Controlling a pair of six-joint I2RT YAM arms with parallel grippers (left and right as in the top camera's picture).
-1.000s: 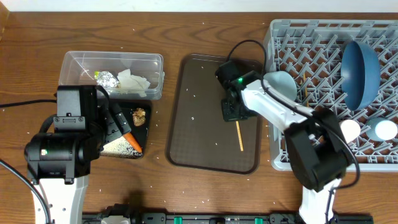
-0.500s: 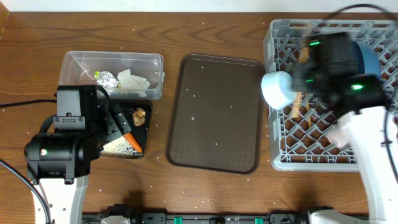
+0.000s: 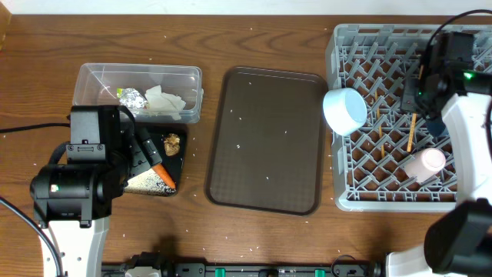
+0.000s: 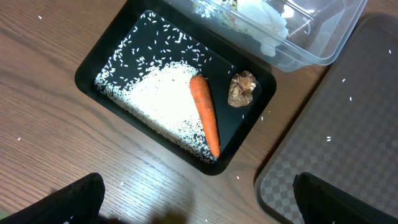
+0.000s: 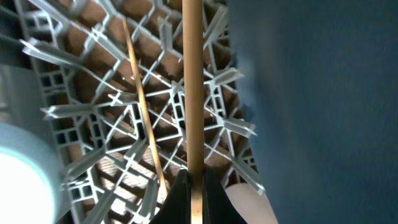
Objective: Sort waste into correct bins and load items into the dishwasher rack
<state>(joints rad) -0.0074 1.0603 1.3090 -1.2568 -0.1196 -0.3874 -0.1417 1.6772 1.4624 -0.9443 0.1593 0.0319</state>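
Held chopstick [image 5: 193,87]: 1 thin wooden stick is slanting above the pegs inside the dishwasher rack [image 3: 369,198], with its middle pinched by the right gripper [image 5: 194,190].
Right jaws: they are clenching on the held chopstick, above the rack's lattice floor.
Second chopstick [image 3: 382,143]: it is leaning free on the rack's lattice, just left of the held one and apart from the fingers.
Dark blue plate [image 5: 323,93]: it is filling the right side of the right wrist view, inside the rack and close beside the held chopstick.
White bowl [image 3: 344,110]: it is sitting tipped at the rack's left edge.
Pinkish-white cup [image 3: 427,163]: it is lying on its side in the rack, near the front wall.
Brown serving tray [image 3: 269,177]: it is lying just left of the rack, with a few white grains scattered on it.
Clear tub [image 3: 138,69]: it is sitting well left of the rack, beyond the brown serving tray, holding the crumpled tissue [image 3: 165,100] and the printed wrapper [image 3: 131,98].
Black tray [image 4: 250,123]: it is resting against the tub's near side, well left of the rack, carrying 1 carrot [image 4: 205,115], 1 brown lump [image 4: 241,89] and a spread of rice grains [image 4: 161,102].
Left gripper [image 4: 196,204]: it is hovering over the black tray's near edge, far left of the rack.
Left jaws: they are spread wide, with nothing between them.
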